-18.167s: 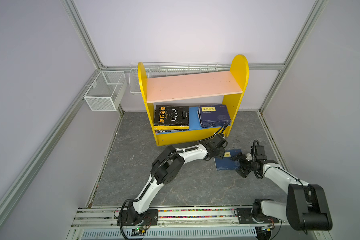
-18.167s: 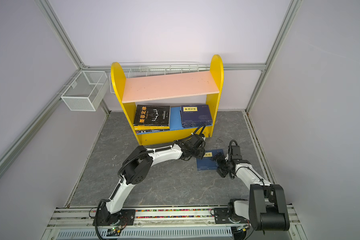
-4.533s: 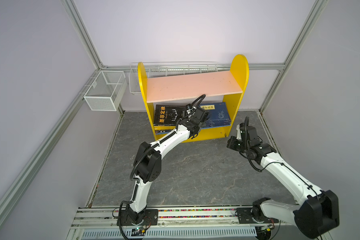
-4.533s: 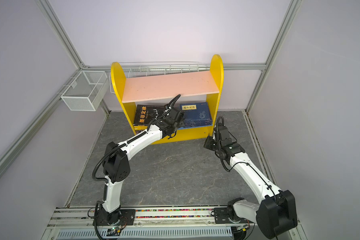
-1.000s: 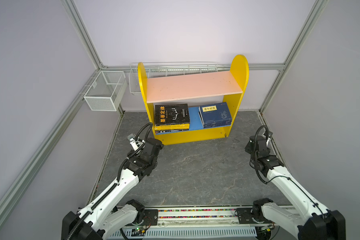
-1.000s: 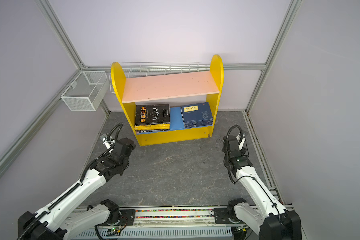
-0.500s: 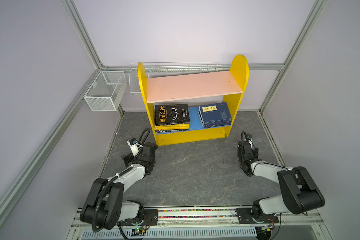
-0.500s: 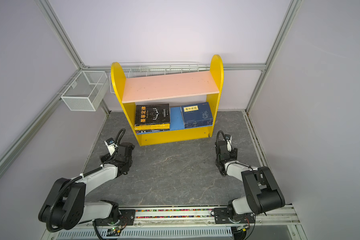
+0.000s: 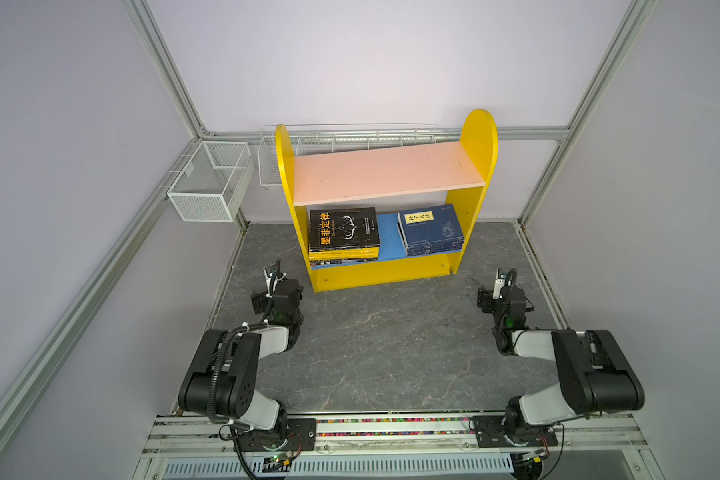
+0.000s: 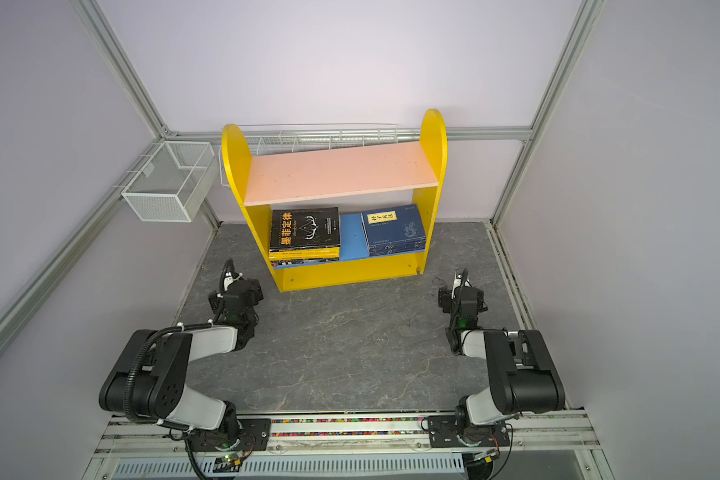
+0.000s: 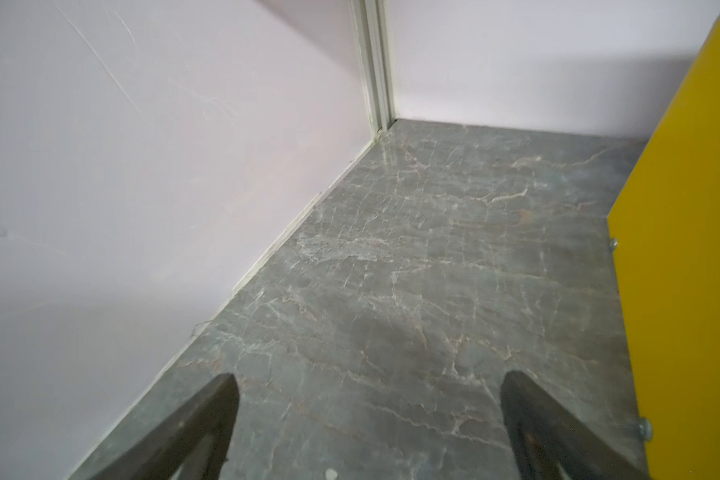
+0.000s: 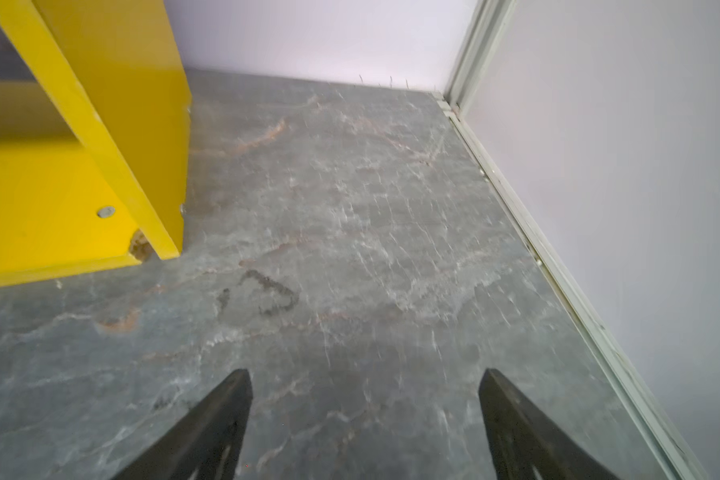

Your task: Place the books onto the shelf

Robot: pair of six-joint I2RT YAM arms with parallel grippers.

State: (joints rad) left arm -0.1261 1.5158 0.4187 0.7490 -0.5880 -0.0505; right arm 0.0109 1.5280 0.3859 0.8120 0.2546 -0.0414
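Books all sit stacked on the shelf's blue board; left gripper and right gripper gape empty, so nothing seems left.

You had the yellow shelf standing at the back of the grey marbled bench, with a black-topped stack of books and a navy-topped stack lying flat, apart, on its blue lower board.

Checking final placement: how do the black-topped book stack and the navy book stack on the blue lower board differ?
The black-topped book stack sits left, the navy book stack right. Black-topped shows yellow edges beneath; navy is navy throughout. Both lie flat on the blue lower board.
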